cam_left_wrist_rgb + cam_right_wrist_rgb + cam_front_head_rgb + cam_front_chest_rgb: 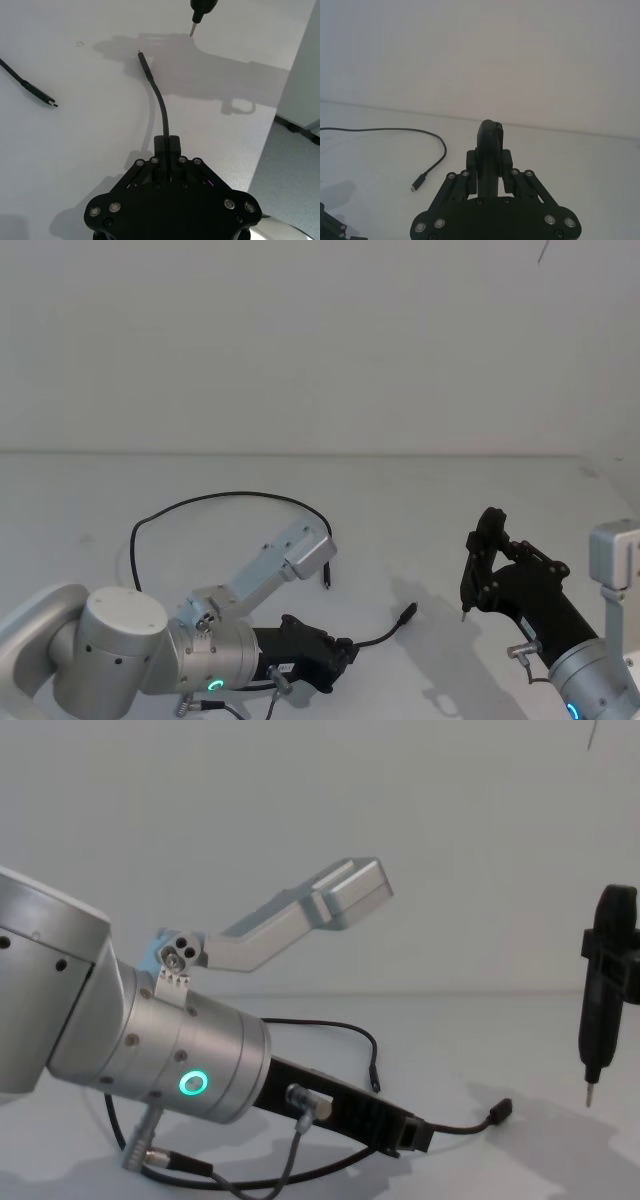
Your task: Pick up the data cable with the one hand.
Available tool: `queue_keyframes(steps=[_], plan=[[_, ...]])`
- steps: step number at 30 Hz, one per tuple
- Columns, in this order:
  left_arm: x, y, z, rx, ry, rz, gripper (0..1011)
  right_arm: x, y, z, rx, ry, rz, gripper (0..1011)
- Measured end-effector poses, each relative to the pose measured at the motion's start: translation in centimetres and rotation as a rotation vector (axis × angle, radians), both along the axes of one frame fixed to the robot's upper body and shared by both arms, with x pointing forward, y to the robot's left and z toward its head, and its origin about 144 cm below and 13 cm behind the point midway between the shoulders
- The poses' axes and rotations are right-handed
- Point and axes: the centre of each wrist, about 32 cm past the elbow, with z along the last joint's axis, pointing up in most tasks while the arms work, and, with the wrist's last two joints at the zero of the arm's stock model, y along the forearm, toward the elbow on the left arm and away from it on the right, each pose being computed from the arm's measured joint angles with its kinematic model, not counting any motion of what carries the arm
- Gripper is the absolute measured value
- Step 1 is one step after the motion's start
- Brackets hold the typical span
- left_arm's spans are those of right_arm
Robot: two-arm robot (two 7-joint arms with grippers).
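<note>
Well, your white table [470, 495] takes up the lower half of the head view. Your left arm [150, 1040], a fat silver cylinder with a lit green ring, enters at the lower left of the chest view and slants down toward the table. At its end the left gripper [167, 146] sits low at the bottom centre of the head view. Its jaws are pressed together on the cable [230, 495], a little back from one plug [407, 614]. That plug pokes out to the right of the gripper and tips upward in the chest view.

Your right gripper [490, 161] is at the lower right of the head view. Its jaws are clamped on a slim dark tool [605, 990], which stands upright with its pale tip pointing down, near that plug but apart from it.

The rest of the cable lies in a wide loop across the centre left of the head view. It ends at the other plug [325, 583], just above the left gripper.
</note>
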Motion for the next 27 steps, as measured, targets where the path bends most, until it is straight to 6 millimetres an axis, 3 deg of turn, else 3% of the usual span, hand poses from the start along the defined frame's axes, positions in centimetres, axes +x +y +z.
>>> queue_keyframes(steps=[14,27], plan=[[-0.3,0.0,-0.1,0.001,-0.054,-0.014,37,0.0,0.0,0.2,0.004,-0.005,0.004,279],[-1.1,0.6,0.4,-0.032,-0.183,-0.072,37,0.2,-0.5,2.8,0.057,-0.073,0.044,279]])
